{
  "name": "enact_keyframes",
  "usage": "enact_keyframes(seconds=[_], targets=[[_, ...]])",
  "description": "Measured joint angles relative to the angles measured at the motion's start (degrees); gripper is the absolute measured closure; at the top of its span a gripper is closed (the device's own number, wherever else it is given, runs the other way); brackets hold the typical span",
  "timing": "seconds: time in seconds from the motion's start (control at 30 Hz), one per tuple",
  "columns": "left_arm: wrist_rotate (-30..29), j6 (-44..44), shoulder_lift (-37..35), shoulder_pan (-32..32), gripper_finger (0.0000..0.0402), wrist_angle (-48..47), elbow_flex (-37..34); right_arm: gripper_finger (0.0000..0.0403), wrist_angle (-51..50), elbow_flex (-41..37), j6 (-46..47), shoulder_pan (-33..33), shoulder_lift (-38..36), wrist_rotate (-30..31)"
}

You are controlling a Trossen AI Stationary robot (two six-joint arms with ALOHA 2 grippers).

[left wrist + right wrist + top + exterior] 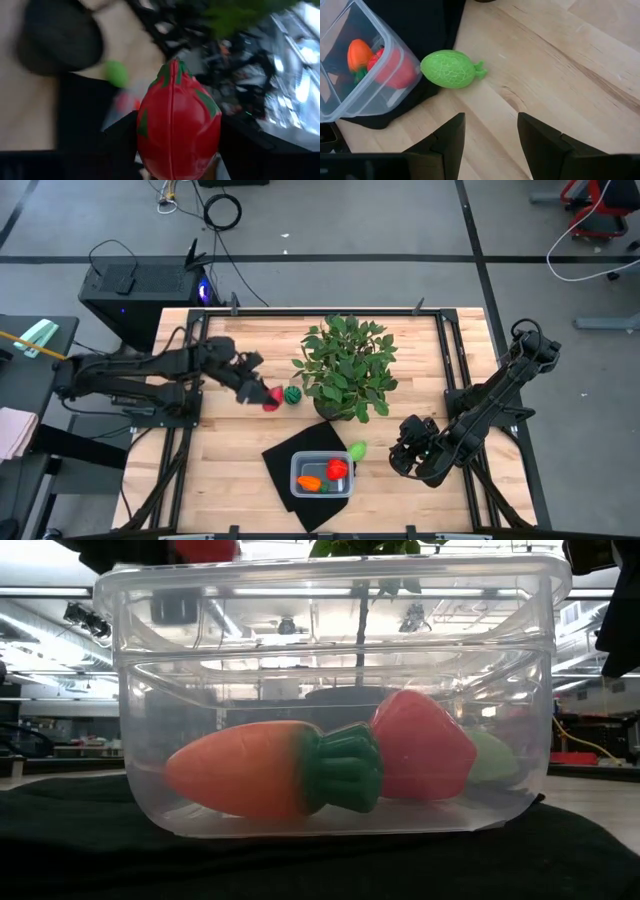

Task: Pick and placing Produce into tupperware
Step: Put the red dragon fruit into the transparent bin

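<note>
Beside the potted plant [345, 370], left gripper [262, 395] around red produce [177, 122].

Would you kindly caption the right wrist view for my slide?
Open right gripper faces light green fruit beside the tupperware.

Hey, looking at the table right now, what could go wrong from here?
1. The left hand holds a red toy by the potted plant; swinging toward the tub may brush its leaves.
2. The carrot and a red piece already lie in the tub, so a drop could bounce out.
3. The green piece touches the tub's wall; the open right hand may nudge the tub.
</note>
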Motion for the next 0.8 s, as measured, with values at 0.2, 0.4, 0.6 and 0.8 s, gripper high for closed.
enact_keyframes(seconds=[0.2, 0.4, 0.6, 0.8], targets=[[-0.02, -4.29, 0.02, -7.04, 0.0163, 9.84, 0.0, 0.0216, 0.0, 0.0, 0.0, 0.0, 0.0, 0.0], [-2.42, -6.1, 0.02, -11.63, 0.0153, 17.2, 0.02, 0.0216, 0.01, 0.0, 0.02, 0.0, 0.0, -0.02], [-5.96, -6.15, 0.06, -14.21, 0.0163, 17.25, 0.02, 0.0216, 0.02, 0.0, 0.02, -0.25, 0.0, -0.22], [-6.57, -6.15, 0.15, -15.87, 0.0155, 17.25, 0.02, 0.0216, 0.04, 0.0, -0.32, -1.48, 0.0, -0.22]])
